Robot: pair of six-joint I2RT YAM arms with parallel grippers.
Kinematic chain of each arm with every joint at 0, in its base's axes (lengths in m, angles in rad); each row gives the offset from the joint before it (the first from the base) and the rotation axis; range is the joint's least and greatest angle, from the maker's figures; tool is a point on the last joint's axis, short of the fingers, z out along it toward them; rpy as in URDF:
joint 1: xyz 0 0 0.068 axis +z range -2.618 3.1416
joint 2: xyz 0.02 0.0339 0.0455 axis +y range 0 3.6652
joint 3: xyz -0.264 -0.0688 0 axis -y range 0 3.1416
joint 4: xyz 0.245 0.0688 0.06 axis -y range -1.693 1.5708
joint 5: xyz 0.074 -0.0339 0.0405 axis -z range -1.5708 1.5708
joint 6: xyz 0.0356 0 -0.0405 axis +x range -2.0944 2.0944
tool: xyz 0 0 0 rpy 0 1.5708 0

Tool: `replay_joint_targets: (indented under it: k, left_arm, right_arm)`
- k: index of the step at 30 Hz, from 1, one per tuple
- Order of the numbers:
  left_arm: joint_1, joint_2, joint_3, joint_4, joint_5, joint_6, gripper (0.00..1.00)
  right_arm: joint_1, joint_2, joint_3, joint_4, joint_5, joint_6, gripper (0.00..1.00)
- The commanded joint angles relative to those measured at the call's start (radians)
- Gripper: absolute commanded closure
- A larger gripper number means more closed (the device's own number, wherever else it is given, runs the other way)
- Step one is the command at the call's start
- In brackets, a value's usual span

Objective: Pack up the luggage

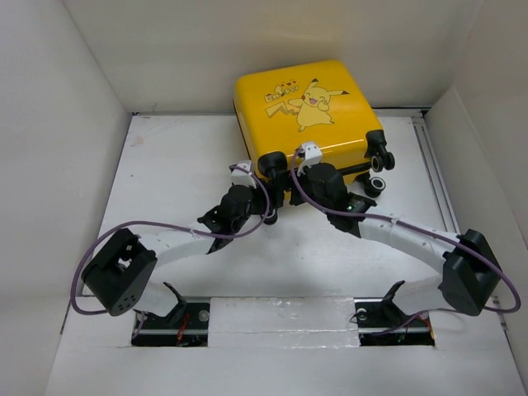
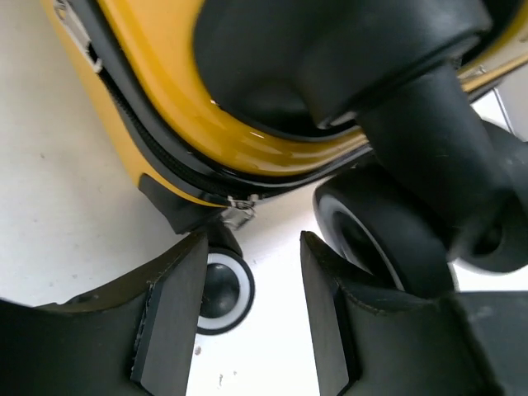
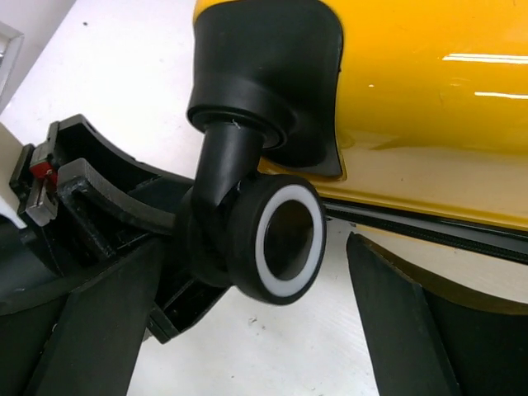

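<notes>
- Parted and pinching nothing, the left hand (image 2: 252, 256) hangs low at the near-left corner of the case. White desk shows in the gap between its two black fingers (image 2: 169, 313).
- Just beyond those fingers a small black caster wheel with a white ring (image 2: 221, 289) stands on the desk. A larger-looking black caster wheel (image 2: 371, 231) on a thick black stem fills the right of the left wrist view.
- Spread wide, the right hand (image 3: 260, 256) straddles a black caster wheel with a white inner ring (image 3: 285, 239). The wheel sits nearer the left of its dark fingers (image 3: 404, 330), and neither finger is seen pressing on it.
- Above the wheels runs the black zipper trim (image 2: 165, 157), with a small metal zip pull (image 2: 239, 205) dangling at the corner.
- Purple cables (image 1: 148, 227) loop along both arms, which reach from the near edge to meet at the case's near side.
- Closed and lying flat, the small bright-yellow hard-shell suitcase (image 1: 305, 107) rests at the far middle of the white desk (image 1: 190, 165), its cartoon face upward and its wheeled end turned toward the arms.
- Two more black wheels (image 1: 379, 169) jut from its near-right corner.
- White walls (image 1: 247, 41) box the scene on three sides.
</notes>
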Motion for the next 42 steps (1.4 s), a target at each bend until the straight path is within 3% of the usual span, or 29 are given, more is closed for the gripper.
replay_joint_targets:
  k: [1, 8, 11, 16, 22, 31, 38, 40, 42]
  left_arm:
    - [-0.006, 0.024, 0.039, 0.081, -0.032, 0.025, 0.56]
    - [-0.006, 0.070, 0.039, 0.162, -0.108, 0.025, 0.63]
    - [-0.006, 0.079, 0.030, 0.210, -0.156, 0.025, 0.67]
    - [-0.006, 0.116, 0.008, 0.318, -0.180, 0.025, 0.75]
    - [-0.015, 0.160, 0.008, 0.354, -0.229, 0.043, 1.00]
    - [-0.024, 0.093, -0.072, 0.363, -0.276, 0.061, 1.00]
    - [-0.024, 0.082, -0.082, 0.363, -0.276, 0.061, 1.00]
    - [-0.024, 0.082, -0.082, 0.363, -0.276, 0.061, 1.00]
    - [-0.024, 0.082, -0.082, 0.363, -0.285, 0.071, 1.00]
  right_arm:
    - [-0.003, 0.029, 0.068, 0.022, -0.043, -0.007, 0.03]
    - [-0.012, 0.041, 0.080, 0.012, -0.055, -0.016, 0.07]
    - [-0.022, 0.041, 0.089, 0.012, -0.086, -0.016, 0.17]
    - [-0.031, 0.041, 0.098, 0.012, -0.118, -0.016, 0.13]
    - [-0.040, 0.041, 0.117, -0.007, -0.137, -0.016, 0.12]
    - [-0.040, 0.101, 0.181, -0.095, -0.164, -0.042, 0.06]
    - [-0.029, 0.197, 0.311, -0.191, -0.086, -0.055, 0.02]
    - [-0.017, 0.222, 0.353, -0.226, -0.021, -0.055, 0.07]
    - [-0.006, 0.233, 0.353, -0.240, 0.059, -0.067, 0.19]
